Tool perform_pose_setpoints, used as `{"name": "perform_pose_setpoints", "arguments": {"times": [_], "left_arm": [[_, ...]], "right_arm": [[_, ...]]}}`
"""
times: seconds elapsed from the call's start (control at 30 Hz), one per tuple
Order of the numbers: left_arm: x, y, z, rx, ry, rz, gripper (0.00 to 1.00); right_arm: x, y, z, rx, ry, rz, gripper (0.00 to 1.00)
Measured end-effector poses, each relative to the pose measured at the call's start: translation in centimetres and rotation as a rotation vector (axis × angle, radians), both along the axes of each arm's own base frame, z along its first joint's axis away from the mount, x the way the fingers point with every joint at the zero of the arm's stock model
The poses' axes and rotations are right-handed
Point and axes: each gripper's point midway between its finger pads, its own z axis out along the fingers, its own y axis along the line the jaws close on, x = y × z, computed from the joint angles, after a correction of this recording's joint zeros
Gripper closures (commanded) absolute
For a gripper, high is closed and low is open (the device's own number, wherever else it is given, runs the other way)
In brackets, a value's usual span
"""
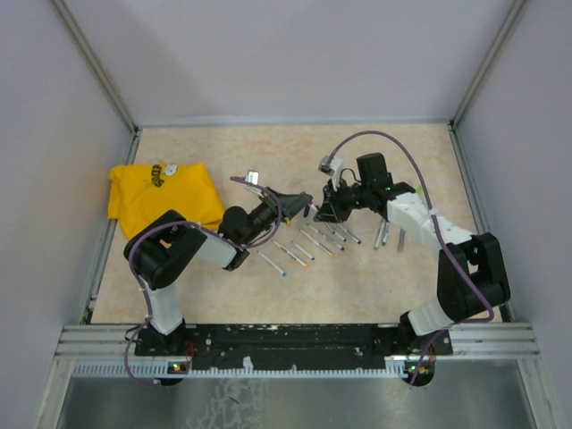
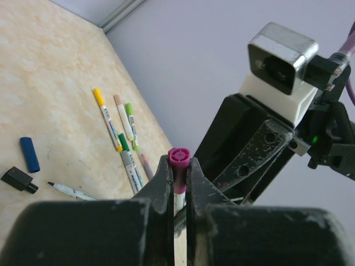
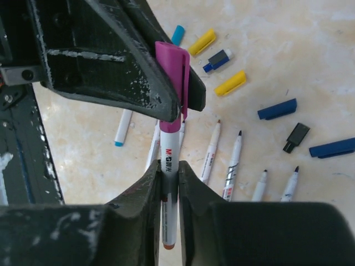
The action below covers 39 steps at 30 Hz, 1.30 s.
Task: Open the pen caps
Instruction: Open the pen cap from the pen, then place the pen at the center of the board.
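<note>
**Magenta cap clamped at one end of a pen held between both arms**

Surroundings. We take the held pen as our reference. It sits above the table, over the scattered pens.

- **Right of it, right wrist view:** loose caps lie apart from one another. We count two yellow caps, three dark-blue caps and a black cap.
- **Same side, closer in:** four uncapped pens lie roughly parallel with their tips bare.
- **Left of it, right wrist view:** a single pen with a light-blue end lies on the table.
- **Left of it, left wrist view:** a cluster of capped pens shows yellow, tan and green caps.
- **Far left, top view:** a yellow cloth lies well away from the held pen.

Obstructions. In the right wrist view, the left arm's fingers cover one side of the cap. In the left wrist view, the right arm's black body and camera fill the space behind the pen.

Grippers. The left gripper is clamped on the magenta cap, its fingertips pressed against both sides. The right gripper has its fingers close against either side of the white barrel. We make out no gap there, but we cannot tell whether they are pressing.

Cap condition. The magenta cap is seated on the upper end of the held pen, clip outward and flat end showing between the left fingertips. The white barrel carries printed lettering and ends in an orange-brown tip.
</note>
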Motion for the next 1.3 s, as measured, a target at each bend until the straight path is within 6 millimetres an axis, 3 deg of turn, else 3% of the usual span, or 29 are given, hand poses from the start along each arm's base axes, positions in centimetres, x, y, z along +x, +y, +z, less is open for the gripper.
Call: {"name": "perform_pose_setpoints", "arguments": {"times": [0.2, 0.33, 0.37, 0.5, 0.53, 0.6, 0.73, 0.87, 1.1, 1.3], "left_arm": [[0.6, 0.8, 0.3, 0.008, -0.024, 0.011, 1.00], [1.6, 2.4, 1.4, -0.003, -0.050, 0.012, 1.00], [2.4, 3.4, 2.1, -0.023, -0.060, 0.039, 1.00], [8.7, 11.0, 5.0, -0.095, -0.087, 0.282, 1.00], [9.8, 12.9, 5.6, -0.107, -0.091, 0.336, 1.00], [10.2, 14.5, 6.8, -0.124, -0.110, 0.381, 1.00], [7.6, 14.7, 9.5, -0.116, -0.182, 0.360, 1.00], [4.4, 14.6, 10.2, -0.018, -0.227, 0.315, 1.00], [0.0, 15.3, 6.8, 0.220, -0.212, 0.272, 1.00], [-3.1, 16.7, 4.7, 0.334, -0.209, 0.274, 1.00]], "right_arm": [[-0.4, 0.5, 0.2, 0.011, 0.000, 0.023, 1.00], [0.4, 1.3, 1.2, 0.041, -0.061, 0.039, 1.00], [0.3, 1.2, 1.1, 0.030, -0.060, 0.039, 1.00], [-0.9, 1.0, 0.5, 0.022, -0.009, 0.065, 1.00], [-1.1, 1.0, 0.4, 0.019, -0.003, 0.067, 1.00], [-1.2, 0.9, 0.2, 0.010, 0.003, 0.067, 1.00], [0.2, -0.3, -0.8, -0.070, -0.031, -0.009, 1.00], [3.1, -3.8, -2.3, -0.225, -0.090, -0.165, 1.00], [5.9, -10.1, -5.6, -0.453, -0.056, -0.342, 1.00], [5.3, -11.9, -8.3, -0.542, 0.040, -0.349, 1.00]]}}
